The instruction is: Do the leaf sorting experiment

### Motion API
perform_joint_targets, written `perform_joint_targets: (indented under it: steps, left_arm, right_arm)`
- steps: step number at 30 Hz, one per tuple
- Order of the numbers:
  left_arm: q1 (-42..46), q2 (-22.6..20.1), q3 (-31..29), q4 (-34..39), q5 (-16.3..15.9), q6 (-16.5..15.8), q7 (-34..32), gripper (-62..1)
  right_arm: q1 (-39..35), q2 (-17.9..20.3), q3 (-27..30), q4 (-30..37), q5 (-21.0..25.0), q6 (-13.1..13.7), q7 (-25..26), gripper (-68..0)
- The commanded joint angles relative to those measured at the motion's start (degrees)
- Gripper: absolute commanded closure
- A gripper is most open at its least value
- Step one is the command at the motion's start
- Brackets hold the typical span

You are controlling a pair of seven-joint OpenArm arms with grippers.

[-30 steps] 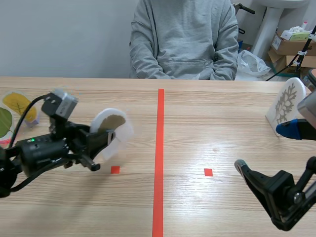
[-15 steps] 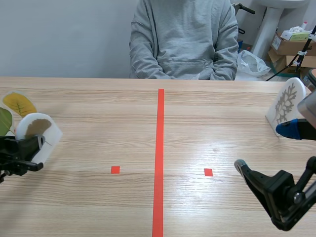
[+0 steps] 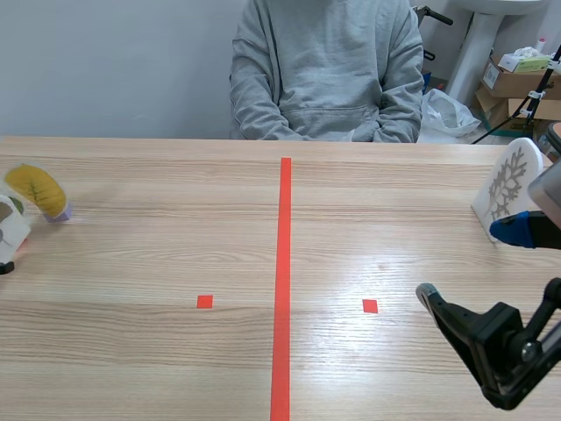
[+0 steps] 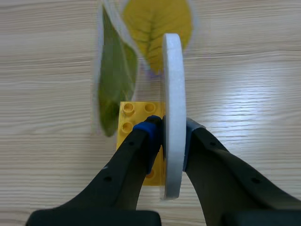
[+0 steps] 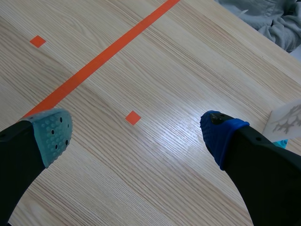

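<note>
Left gripper (image 4: 172,134): fingers pressed onto a white disc (image 4: 173,89), one pad on each face. The disc is held upright and shows only its edge in the left wrist view. In the scene view the disc (image 3: 10,230) is half visible at the table's left edge.

Yellow brick (image 4: 134,115): lies on the table directly under the gripped disc, studs up. Contact between disc and brick cannot be determined.

Green leaf (image 4: 113,80): upright, slightly tilted, just beside the disc, over the brick's other side.

Yellow leaf (image 4: 157,23): ahead of the disc and the green leaf. In the scene view it stands near the table's left edge (image 3: 37,189), beyond the disc.

Right gripper (image 5: 136,134): fingers spread wide, nothing between them, hanging over bare table (image 5: 155,70) near a small orange-red square. In the scene view it is low at the right (image 3: 478,267).

White leaf card (image 3: 508,186): upright near the table's right edge, beyond the right gripper and apart from it. It bears a brown branching leaf pattern.

Far side: a person (image 3: 329,70) in a grey hooded top sits across the table, hands at the lap. Cardboard boxes (image 3: 517,79) stand behind, at the right.
</note>
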Motion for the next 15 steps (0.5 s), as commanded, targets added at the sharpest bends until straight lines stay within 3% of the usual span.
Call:
perform_joint_targets:
  steps: [1,7,15]
  left_arm:
    - [-1.88,-1.01,-0.17,-0.55,-0.5,0.5,-1.38,-4.0]
    - [-6.08,-1.7,-0.15,-7.54,1.44,0.79,-2.54,-4.0]
    - [-6.62,-0.39,-0.11,-10.14,1.79,0.76,-3.8,-4.0]
  right_arm:
    - [0.52,0.42,0.11,0.02,0.37,-0.42,0.83,-55.6]
    - [0.52,0.44,0.11,0.02,0.37,-0.42,0.85,-55.6]
    - [0.66,0.44,0.11,0.02,0.37,-0.42,0.85,-55.6]
